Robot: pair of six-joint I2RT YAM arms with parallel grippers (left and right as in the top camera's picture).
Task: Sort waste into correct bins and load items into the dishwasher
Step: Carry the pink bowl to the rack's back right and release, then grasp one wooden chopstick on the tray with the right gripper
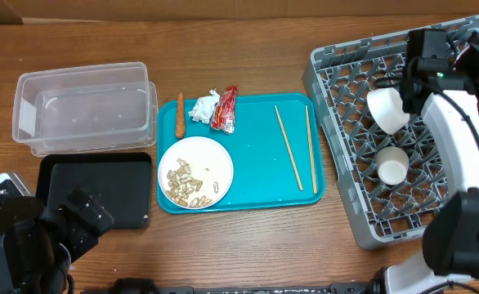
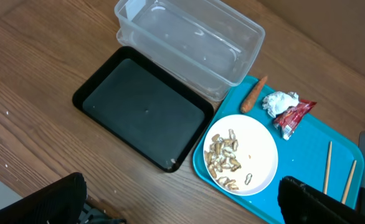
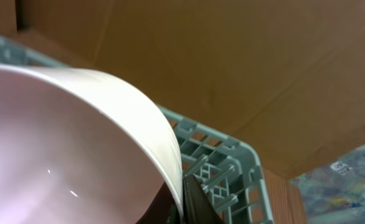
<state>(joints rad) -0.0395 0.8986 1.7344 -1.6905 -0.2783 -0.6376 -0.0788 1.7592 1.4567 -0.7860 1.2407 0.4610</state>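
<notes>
Pink bowl (image 1: 385,113) is being pinched at the rim by right gripper (image 1: 406,96) over grey rack (image 1: 346,167) (left gripper (image 2: 182,208) spread wide).

Nothing in these views can be read. The red snack wrapper (image 1: 224,109), lying near the far edge of the teal tray (image 1: 256,163), carries some print, but it is too small and creased to make out from overhead or from the left wrist. A white label-like patch (image 1: 27,117) sits on the left end of the clear tub (image 1: 84,106); any writing on it is illegible.
</notes>
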